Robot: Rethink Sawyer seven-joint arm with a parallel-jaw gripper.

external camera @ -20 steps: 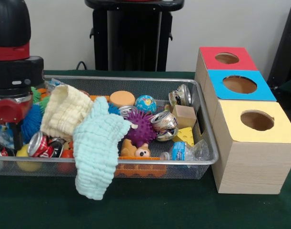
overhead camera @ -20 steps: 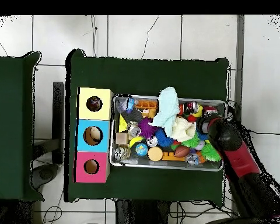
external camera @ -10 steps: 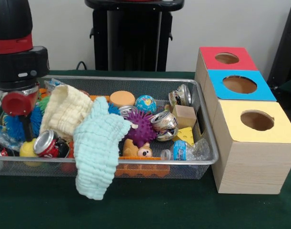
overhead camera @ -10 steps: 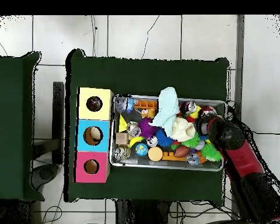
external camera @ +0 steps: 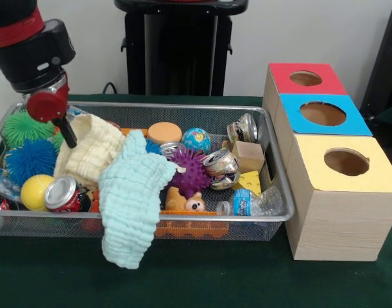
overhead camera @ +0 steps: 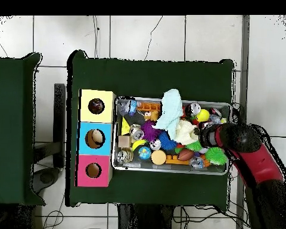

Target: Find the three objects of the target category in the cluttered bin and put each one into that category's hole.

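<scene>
Sideways, red can [external camera: 62, 193] in the bin [external camera: 272, 160], top toward camera; tool [external camera: 66, 131] grip state unclear.

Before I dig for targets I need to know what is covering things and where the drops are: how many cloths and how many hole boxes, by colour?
Cream cloth: 1
Mint cloth: 1
Red-topped box: 1
Blue-topped box: 1
Yellow-topped box: 1
Total: 5
</scene>
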